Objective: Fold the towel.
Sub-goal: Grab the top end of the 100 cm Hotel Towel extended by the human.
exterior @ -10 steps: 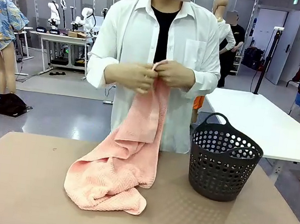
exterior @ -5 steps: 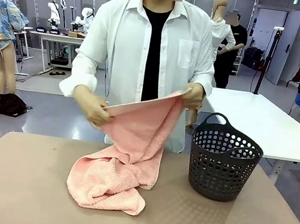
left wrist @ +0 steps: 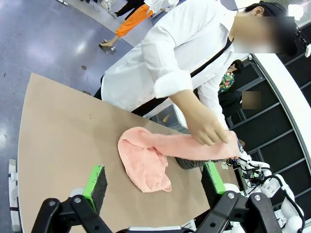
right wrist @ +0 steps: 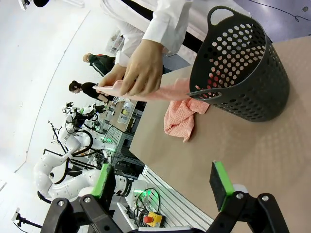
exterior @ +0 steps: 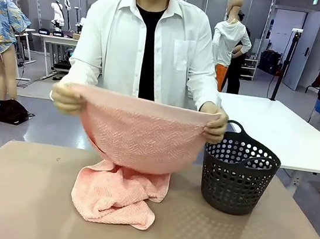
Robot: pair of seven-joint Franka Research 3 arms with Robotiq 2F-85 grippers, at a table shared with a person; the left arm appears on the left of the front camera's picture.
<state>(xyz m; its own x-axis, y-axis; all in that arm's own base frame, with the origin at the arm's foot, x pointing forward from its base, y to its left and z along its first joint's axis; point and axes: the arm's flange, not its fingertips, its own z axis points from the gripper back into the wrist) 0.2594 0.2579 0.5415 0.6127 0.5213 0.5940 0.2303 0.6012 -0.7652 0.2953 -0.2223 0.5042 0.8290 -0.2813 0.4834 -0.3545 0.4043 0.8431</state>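
**A:** How are the two end effectors looking?

**B:** The left gripper (left wrist: 154, 178) is standing wide apart, its green pads gripping nothing. The right gripper (right wrist: 162, 182) is doing the same, jaws spread and nothing between them. Both are hovering over the near edge of the flat tan matte table top (exterior: 20, 195).

**A:** And where is the cloth?

**B:** The salmon-pink terry-cloth towel with the herringbone weave (exterior: 140, 134) is hanging between the person's hands at the far side. The person's right hand (exterior: 67, 98) and left hand (exterior: 215, 127) are pinching its upper edge and stretching it out level. Its lower part is lying bunched on the table, near the middle.

**A:** What is sitting beside it?

**B:** A dark grey round plastic basket with a perforated wall and loop handles (exterior: 238, 177) is standing upright on the table, just beside the towel toward the robot's right. The person's left hand is hovering close to its rim.

**A:** And the room?

**B:** A shiny grey floor (exterior: 59, 124) is running back behind the person, who is wearing an open white shirt (exterior: 181, 51). A long plain white table (exterior: 282, 132) is standing behind the basket, and clothes are hanging at the right edge.
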